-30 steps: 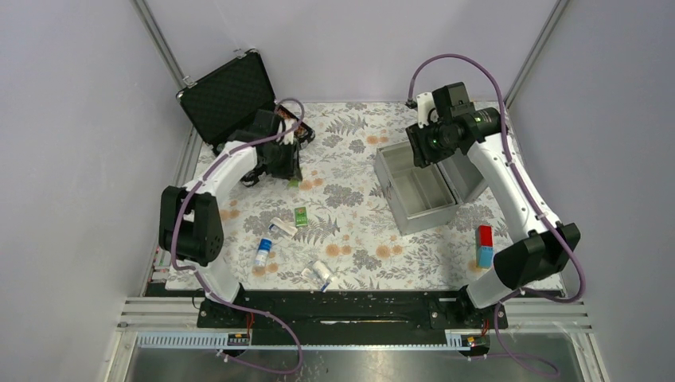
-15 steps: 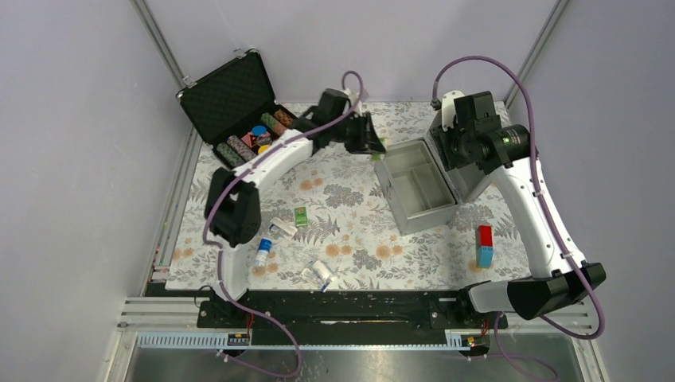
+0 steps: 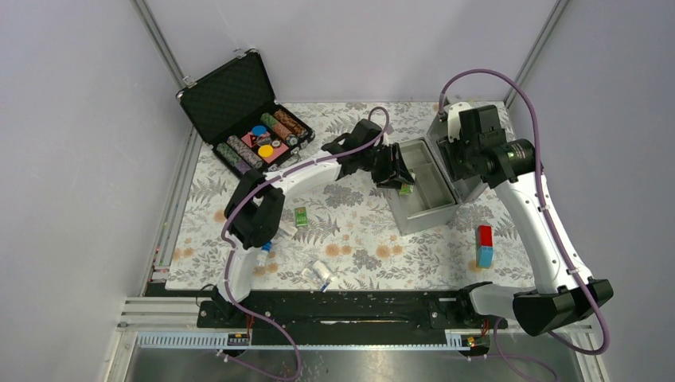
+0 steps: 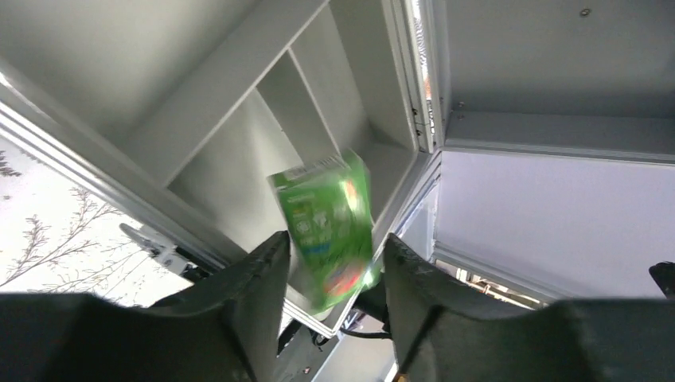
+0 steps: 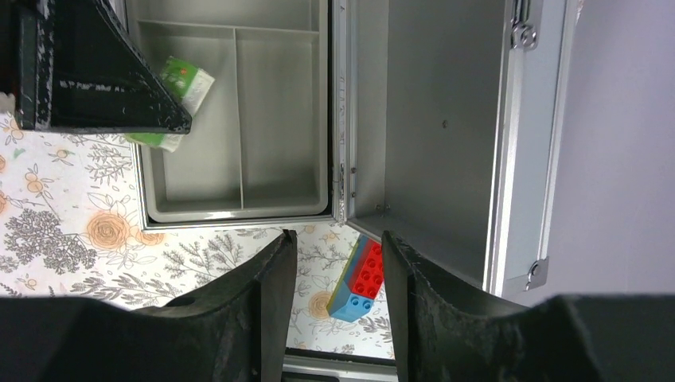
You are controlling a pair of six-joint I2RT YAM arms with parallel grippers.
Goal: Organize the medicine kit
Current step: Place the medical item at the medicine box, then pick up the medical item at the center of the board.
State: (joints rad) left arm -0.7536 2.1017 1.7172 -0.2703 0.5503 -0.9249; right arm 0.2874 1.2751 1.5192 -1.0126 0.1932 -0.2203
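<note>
Left gripper (image 4: 330, 263) releases a green packet (image 4: 326, 227) right over the open medicine kit (image 3: 436, 208), which sits right of centre on the floral table (image 3: 350, 231). Right gripper (image 5: 333, 255) hovers above the kit, fingers apart, gripping nothing.

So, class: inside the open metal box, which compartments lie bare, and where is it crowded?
In the medicine kit, the right wrist view shows the compartment beside the hinged lid bare. The next one is crowded at its top: the left gripper releases a green packet over it.
</note>
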